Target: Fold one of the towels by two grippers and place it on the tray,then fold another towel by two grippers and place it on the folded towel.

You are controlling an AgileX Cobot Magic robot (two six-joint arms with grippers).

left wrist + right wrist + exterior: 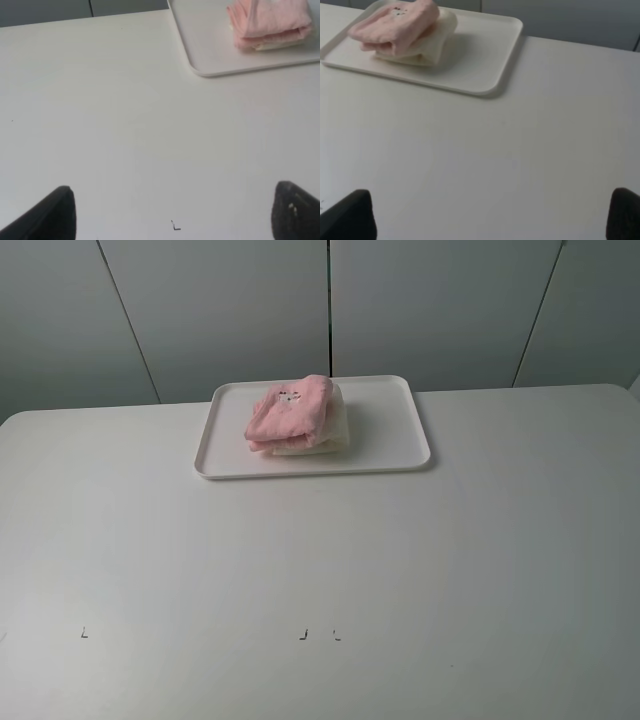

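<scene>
A wide white table [320, 570] fills most of the high view, smooth and matte, with a rounded far edge. Behind it stands a wall of pale grey panels [230, 310] split by thin dark seams. A few tiny dark marks [302, 636] sit on the table's near part; one of them, an L-shaped tick [175, 227], lies directly between the left gripper's fingers in the left wrist view.

The left gripper [172, 212] hangs over bare table with its jaws spread wide and nothing between them; only the two black fingertips [55, 215] show at the frame's edges. The right gripper [492, 215] is likewise spread wide and empty, its dark fingertips [350, 217] well above the table. Neither gripper shows in the high view.

The white tray [400, 430] lies well ahead of both grippers, toward the far edge of the table: ahead and off to the right of the left gripper [200, 45], ahead and off to the left of the right gripper [485, 55]. On it the cream towel [335, 430] lies folded, with the pink towel [290, 412] folded on top of it, a small white label [290, 395] facing up. The stack sits on the tray's left-middle part, leaving its right part bare. Only open table lies between either gripper and the tray.
</scene>
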